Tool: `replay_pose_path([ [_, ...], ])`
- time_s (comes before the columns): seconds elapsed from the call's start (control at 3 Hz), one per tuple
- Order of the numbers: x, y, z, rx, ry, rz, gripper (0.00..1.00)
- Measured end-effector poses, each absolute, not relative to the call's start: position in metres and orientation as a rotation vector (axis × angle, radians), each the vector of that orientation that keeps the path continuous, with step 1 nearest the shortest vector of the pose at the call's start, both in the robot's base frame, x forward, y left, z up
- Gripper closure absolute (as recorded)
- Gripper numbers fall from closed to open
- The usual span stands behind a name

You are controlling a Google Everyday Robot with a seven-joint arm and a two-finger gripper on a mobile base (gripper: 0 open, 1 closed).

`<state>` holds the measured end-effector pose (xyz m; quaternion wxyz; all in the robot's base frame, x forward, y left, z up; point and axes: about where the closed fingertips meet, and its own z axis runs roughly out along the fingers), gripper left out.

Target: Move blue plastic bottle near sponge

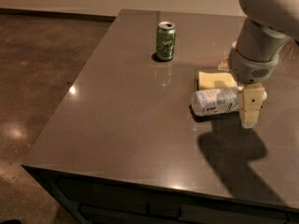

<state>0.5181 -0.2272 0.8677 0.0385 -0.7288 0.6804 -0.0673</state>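
The blue plastic bottle (216, 101) lies on its side on the dark table (126, 111), with its cap end to the right. The pale yellow sponge (216, 80) lies flat just behind it, almost touching it. My gripper (247, 108) hangs from the grey arm over the bottle's cap end, straddling it and hiding part of that end. The bottle rests on the table top.
A green soda can (166, 41) stands upright further back and to the left. The table's front edge and left edge drop off to a brown floor (32, 78). The arm's shadow falls on the table in front of the bottle.
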Motion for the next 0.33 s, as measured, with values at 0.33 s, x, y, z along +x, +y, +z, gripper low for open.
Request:
replay_pose_path([
  [0.33,0.5181,-0.2272,0.8677,-2.235,2.086,-0.207,0.0],
])
